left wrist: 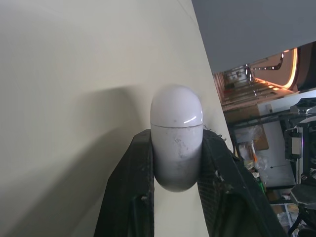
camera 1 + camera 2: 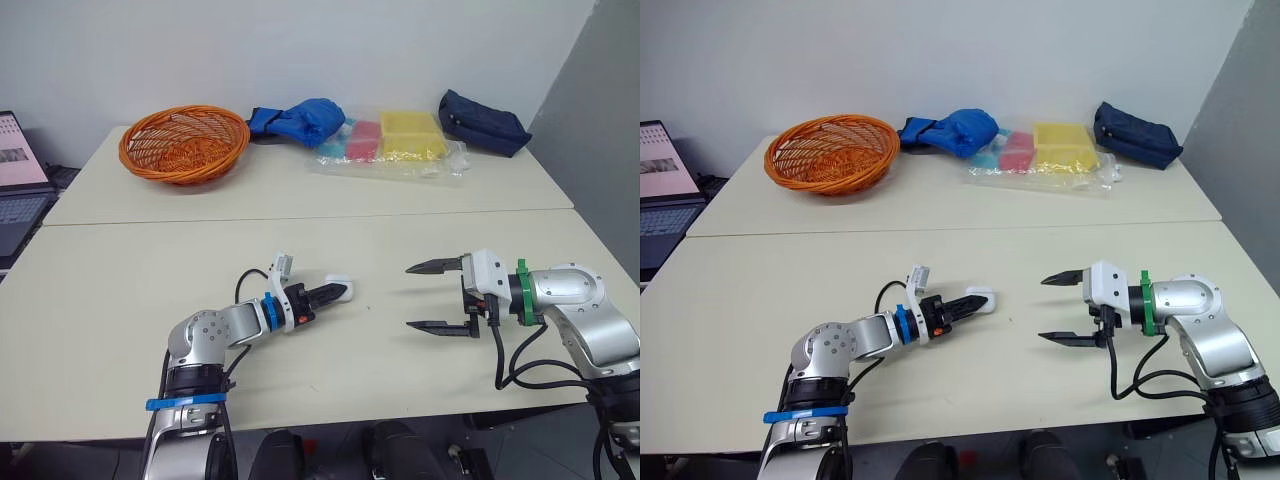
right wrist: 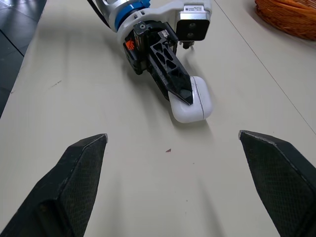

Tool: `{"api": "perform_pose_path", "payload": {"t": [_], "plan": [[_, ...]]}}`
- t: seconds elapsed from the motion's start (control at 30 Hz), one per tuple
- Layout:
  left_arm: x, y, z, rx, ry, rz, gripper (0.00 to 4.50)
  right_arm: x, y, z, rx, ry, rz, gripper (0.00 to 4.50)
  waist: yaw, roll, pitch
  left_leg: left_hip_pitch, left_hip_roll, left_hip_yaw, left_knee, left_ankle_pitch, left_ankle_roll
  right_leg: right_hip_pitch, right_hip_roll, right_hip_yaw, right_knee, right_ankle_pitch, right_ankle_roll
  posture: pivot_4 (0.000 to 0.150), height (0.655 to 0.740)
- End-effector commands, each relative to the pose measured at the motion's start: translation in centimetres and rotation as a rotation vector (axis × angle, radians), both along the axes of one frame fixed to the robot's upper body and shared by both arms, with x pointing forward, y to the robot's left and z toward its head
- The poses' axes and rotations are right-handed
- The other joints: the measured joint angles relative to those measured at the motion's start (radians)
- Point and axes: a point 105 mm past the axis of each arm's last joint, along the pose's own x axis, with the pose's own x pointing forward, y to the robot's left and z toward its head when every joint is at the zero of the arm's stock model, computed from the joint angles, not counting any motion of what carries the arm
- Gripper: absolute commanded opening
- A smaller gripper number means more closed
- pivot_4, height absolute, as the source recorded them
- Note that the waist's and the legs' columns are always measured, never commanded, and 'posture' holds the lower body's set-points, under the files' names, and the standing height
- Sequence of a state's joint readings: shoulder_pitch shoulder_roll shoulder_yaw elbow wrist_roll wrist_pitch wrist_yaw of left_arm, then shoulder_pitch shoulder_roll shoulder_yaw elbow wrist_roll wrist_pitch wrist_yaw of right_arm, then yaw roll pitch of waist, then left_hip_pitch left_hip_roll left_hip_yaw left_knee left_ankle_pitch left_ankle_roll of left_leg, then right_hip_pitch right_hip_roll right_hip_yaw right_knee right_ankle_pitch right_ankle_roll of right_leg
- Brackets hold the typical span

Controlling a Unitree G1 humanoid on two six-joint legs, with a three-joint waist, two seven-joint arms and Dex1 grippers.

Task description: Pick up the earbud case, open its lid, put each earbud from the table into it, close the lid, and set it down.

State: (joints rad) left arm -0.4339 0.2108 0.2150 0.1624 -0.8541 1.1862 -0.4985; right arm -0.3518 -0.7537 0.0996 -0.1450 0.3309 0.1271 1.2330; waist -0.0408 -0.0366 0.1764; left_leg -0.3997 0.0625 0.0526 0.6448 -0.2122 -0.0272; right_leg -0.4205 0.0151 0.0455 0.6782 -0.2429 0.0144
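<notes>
- The left gripper (image 2: 333, 293) is clamped on the earbud case (image 2: 340, 289), with one black finger (image 1: 133, 187) on each side of the case's lower half.
- The earbud case is white and rounded. Its lid is down, and the seam shows as a thin line across the body in the left wrist view.
- The case's lid end juts out past the fingertips and points toward the far edge of the bench.
- The case is low at the surface of the bench (image 2: 150, 260), near the front middle. Whether it rests on the bench or sits just off it cannot be told.
- The right gripper (image 2: 409, 297) has its two fingers spread wide with nothing between them. It faces the case from the robot's right, near it but apart.
- At the far edge of the bench an orange basket (image 2: 184, 145) sits on the left.
- To the basket's right lie a blue cloth (image 2: 300, 120), a clear plastic packet (image 2: 395, 145) with pink and yellow contents, and a dark blue pouch (image 2: 483, 122).
- A laptop (image 2: 20, 190) stands off the bench's left side.
</notes>
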Motion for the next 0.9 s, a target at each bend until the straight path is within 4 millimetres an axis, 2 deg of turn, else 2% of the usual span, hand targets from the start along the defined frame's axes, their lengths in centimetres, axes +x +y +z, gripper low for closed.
{"api": "perform_pose_path", "payload": {"t": [0.03,0.2,0.37,0.4,0.47,0.53,0.6,0.67,0.7,0.73,0.8,0.9], "plan": [[-0.2,1.1,-0.7,0.038,0.011,0.019,1.11,0.4,0.2,1.2,0.033,-0.034,-0.007,4.49,-0.002,0.000,0.000,0.000,0.000,0.000,0.000,0.000,0.000,0.000,0.000,0.000,0.000,0.000,0.000,0.150,0.7400],[-0.4,2.7,0.6,0.034,-0.012,0.033,2.74,0.6,0.4,1.4,0.045,-0.032,-0.010,4.50,-0.008,0.000,0.000,0.000,0.000,0.000,0.000,0.000,0.000,0.000,0.000,0.000,0.000,0.000,-0.001,0.150,0.7400],[-1.2,6.2,1.7,0.129,-0.068,0.076,4.33,1.6,0.1,1.5,0.054,-0.037,-0.037,4.50,-0.021,0.000,0.000,0.001,0.001,0.000,-0.001,0.000,0.000,0.000,0.000,0.000,0.001,-0.001,-0.001,0.150,0.7400],[-1.3,6.4,1.8,0.137,-0.074,0.074,4.47,1.7,0.1,1.5,0.052,-0.040,-0.037,4.50,-0.022,0.000,0.000,0.001,0.001,0.000,-0.001,0.000,0.000,-0.001,0.000,0.000,0.001,-0.001,-0.001,0.150,0.7400],[-1.5,7.2,2.1,0.148,-0.081,0.083,4.47,1.8,0.0,1.5,0.050,-0.042,-0.036,4.50,-0.019,0.000,0.000,0.001,0.001,-0.001,-0.002,0.000,0.000,0.000,0.000,-0.001,0.001,-0.001,-0.002,0.150,0.7400],[-2.5,11.0,2.6,0.326,-0.177,0.086,4.47,1.9,-0.7,1.4,0.034,-0.038,-0.041,4.50,-0.023,-0.003,0.001,0.000,0.001,-0.001,-0.002,0.000,0.000,-0.001,0.000,-0.001,0.001,-0.002,-0.004,0.150,0.7400],[-2.7,13.5,2.8,0.473,-0.244,0.089,4.47,2.1,-1.3,1.2,0.015,-0.035,-0.048,4.50,-0.027,-0.003,0.001,0.001,0.002,-0.001,-0.004,0.000,0.000,-0.002,0.000,0.000,0.001,-0.005,-0.008,0.150,0.7400],[-2.4,15.1,2.7,0.565,-0.286,0.109,4.47,2.3,-1.8,0.9,-0.001,-0.033,-0.054,4.50,-0.020,-0.003,0.001,0.001,0.001,-0.001,-0.006,0.000,0.000,-0.003,-0.001,-0.001,0.001,-0.008,-0.013,0.150,0.7400],[-1.7,17.3,4.5,0.740,-0.508,0.123,4.47,2.6,-2.4,1.0,0.012,-0.022,-0.088,4.50,-0.016,-0.003,0.001,0.001,0.001,-0.001,-0.006,0.000,0.000,-0.003,-0.001,-0.001,0.001,-0.008,-0.013,0.150,0.7400],[-1.6,18.1,5.7,0.866,-0.671,0.089,4.47,2.9,-2.9,1.1,0.024,-0.015,-0.112,4.50,-0.011,-0.004,0.002,0.001,0.001,0.000,-0.007,0.000,0.000,-0.003,-0.002,-0.001,0.000,-0.008,-0.014,0.150,0.7400],[-1.7,18.6,6.7,0.997,-0.850,0.012,4.47,3.1,-3.3,1.2,0.036,-0.008,-0.136,4.50,-0.006,-0.004,0.002,-0.001,0.002,0.000,-0.008,0.000,-0.001,-0.004,-0.008,0.000,-0.002,-0.009,-0.015,0.150,0.7400],[-1.0,19.0,8.2,0.909,-0.877,0.128,4.47,3.1,-3.1,1.8,0.108,0.037,-0.173,4.50,0.011,-0.004,0.002,0.000,0.002,0.004,-0.014,0.000,-0.001,-0.005,-0.016,-0.001,-0.004,-0.010,-0.015,0.150,0.7400]]}}
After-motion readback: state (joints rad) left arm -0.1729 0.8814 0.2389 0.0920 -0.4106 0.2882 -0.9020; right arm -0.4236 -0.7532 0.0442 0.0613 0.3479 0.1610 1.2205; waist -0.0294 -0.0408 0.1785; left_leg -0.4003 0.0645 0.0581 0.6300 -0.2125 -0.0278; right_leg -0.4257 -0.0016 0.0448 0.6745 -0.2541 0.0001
